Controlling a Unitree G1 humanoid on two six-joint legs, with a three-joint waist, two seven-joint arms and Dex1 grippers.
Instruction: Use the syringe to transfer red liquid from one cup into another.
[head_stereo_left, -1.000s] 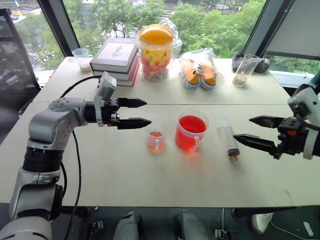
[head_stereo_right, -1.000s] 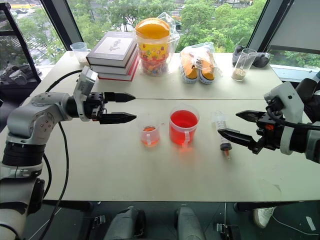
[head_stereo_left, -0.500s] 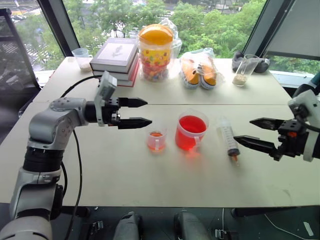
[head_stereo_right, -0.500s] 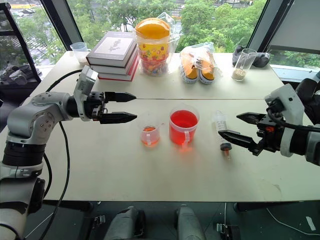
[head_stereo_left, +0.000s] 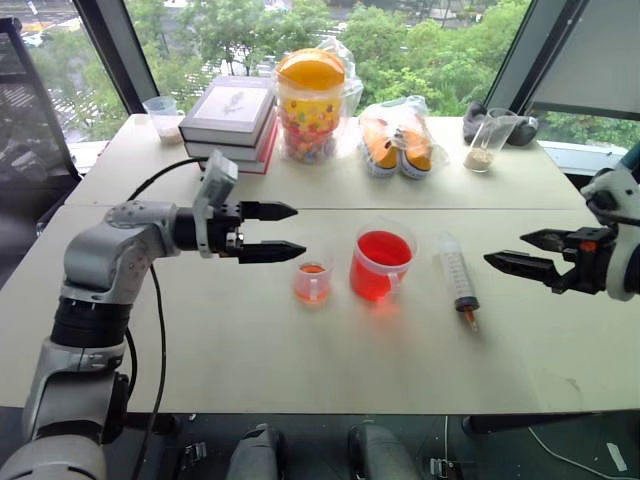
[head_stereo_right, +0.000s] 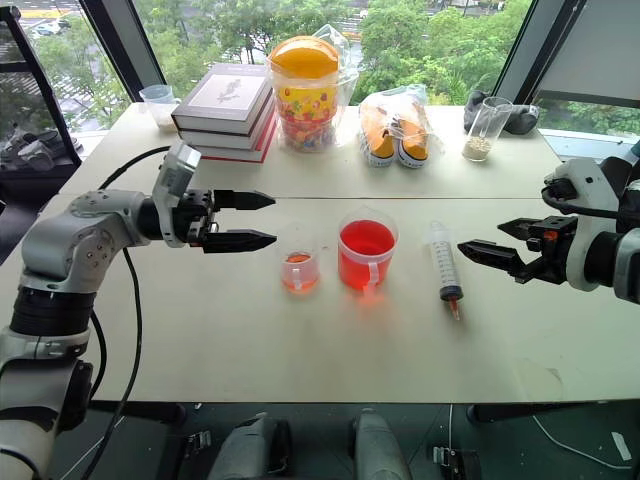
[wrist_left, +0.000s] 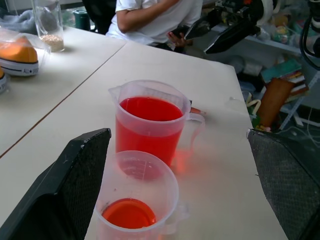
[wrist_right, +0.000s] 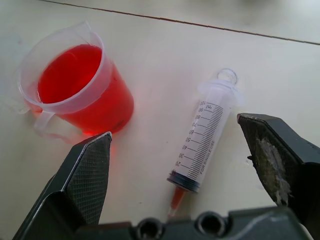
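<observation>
My right gripper (head_stereo_left: 517, 252) hangs released and empty just right of the syringe (head_stereo_left: 459, 277), which lies flat on the table (head_stereo_left: 300, 360) beside the big cup (head_stereo_left: 381, 262) of red liquid (wrist_right: 70, 72); my wrist view shows the syringe's orange tip pointing toward the gripper body. My left gripper (head_stereo_right: 252, 220) hovers spread and empty up-left of the small beaker (head_stereo_right: 299, 270). That beaker holds only a shallow red pool, and its handle is hard to make out.

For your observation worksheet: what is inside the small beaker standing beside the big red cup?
The small beaker holds a shallow layer of red liquid at its bottom; the rest is empty. The larger cup beside it is mostly full. Nothing covers either one.
</observation>
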